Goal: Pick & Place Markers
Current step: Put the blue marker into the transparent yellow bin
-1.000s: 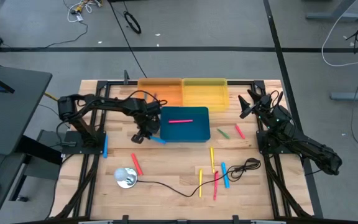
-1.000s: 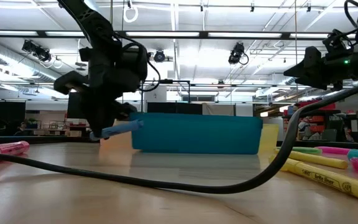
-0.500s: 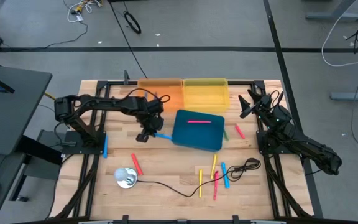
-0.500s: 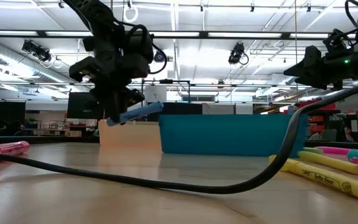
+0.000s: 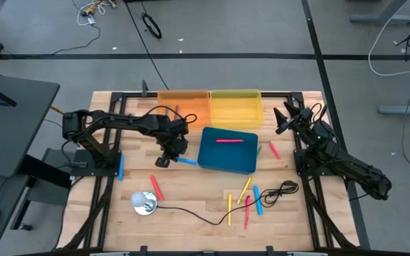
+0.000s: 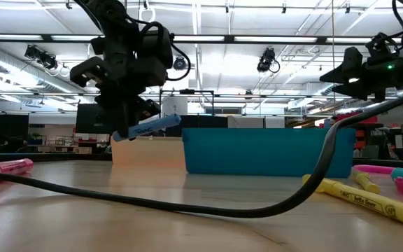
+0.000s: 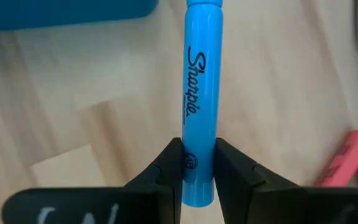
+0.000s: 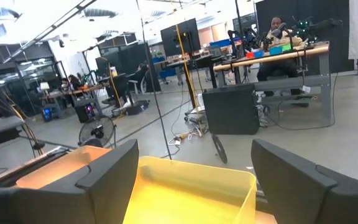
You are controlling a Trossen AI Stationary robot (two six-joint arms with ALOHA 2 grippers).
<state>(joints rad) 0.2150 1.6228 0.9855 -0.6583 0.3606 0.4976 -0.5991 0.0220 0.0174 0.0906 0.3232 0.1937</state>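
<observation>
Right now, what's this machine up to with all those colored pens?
It is sorting markers. The left hand is shut on a blue marker, holding it above the table just beside the teal bin. One pink marker lies in that bin already. Several more markers lie scattered on the wooden table around a black cable. The right hand waits open near the yellow bin, holding nothing.
</observation>
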